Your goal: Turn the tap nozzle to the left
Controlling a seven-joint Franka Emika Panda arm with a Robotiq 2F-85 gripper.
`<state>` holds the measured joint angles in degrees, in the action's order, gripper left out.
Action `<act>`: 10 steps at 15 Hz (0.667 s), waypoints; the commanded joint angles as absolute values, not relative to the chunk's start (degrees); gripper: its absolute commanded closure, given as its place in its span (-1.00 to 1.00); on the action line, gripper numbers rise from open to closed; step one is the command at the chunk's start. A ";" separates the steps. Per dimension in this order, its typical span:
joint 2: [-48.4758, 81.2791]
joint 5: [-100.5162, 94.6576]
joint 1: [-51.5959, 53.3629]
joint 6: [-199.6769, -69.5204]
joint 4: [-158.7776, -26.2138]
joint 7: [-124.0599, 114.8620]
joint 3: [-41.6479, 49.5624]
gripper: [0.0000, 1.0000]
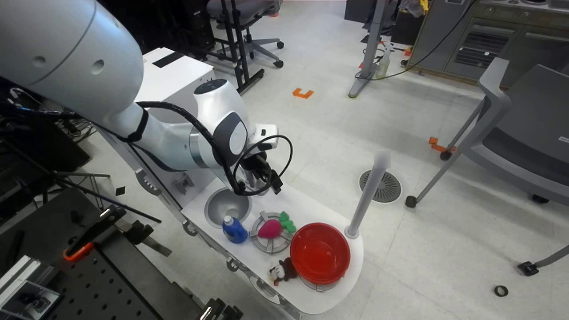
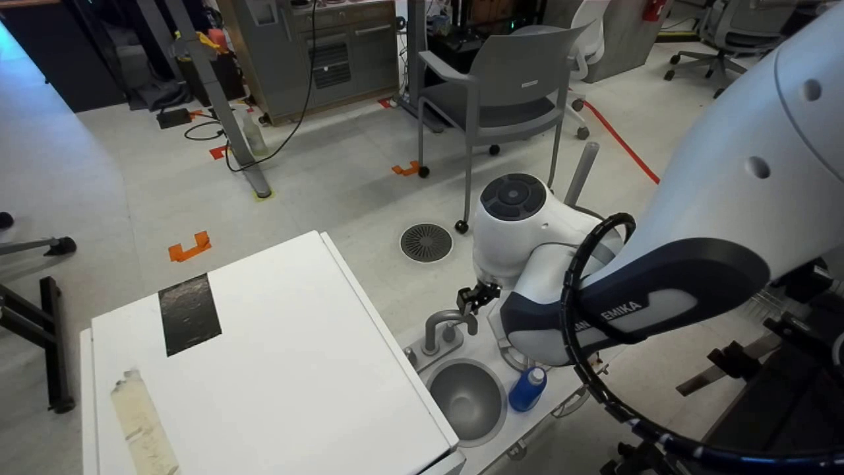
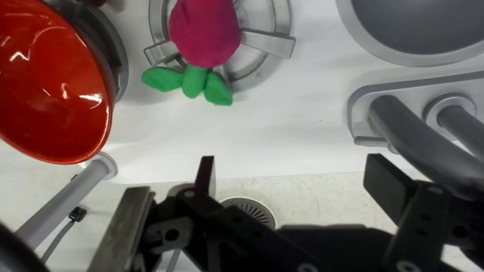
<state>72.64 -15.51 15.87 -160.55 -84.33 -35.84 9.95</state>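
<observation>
The tap nozzle (image 2: 433, 326) is a silver-grey curved spout on a flat grey base beside the sink (image 2: 467, 402). In the wrist view the tap nozzle (image 3: 412, 132) runs from its base toward the lower right, just beyond the right-hand finger. My gripper (image 3: 291, 166) is open, with nothing between its fingers. In an exterior view my gripper (image 2: 478, 298) is at the spout's height, close to its outer end; I cannot tell whether they touch. In an exterior view my gripper (image 1: 269, 175) largely hides the tap.
A red bowl (image 1: 320, 253), a pink plush vegetable with green leaves (image 1: 270, 229) on a burner, a blue bottle (image 1: 234, 230) and a small plush figure (image 1: 283, 270) are on the white counter. A grey upright post (image 1: 366, 200) stands at its end. A white box (image 2: 277, 369) borders the sink.
</observation>
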 commanded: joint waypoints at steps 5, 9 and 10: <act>72.76 -10.05 18.65 -166.30 -86.84 -26.04 11.20 -1.00; 70.08 -8.66 18.98 -168.56 -91.78 -22.29 10.54 -1.00; 69.41 -8.38 18.82 -168.73 -93.06 -21.26 9.90 -1.00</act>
<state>72.28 -10.57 17.86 -166.83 -87.66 -25.00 10.45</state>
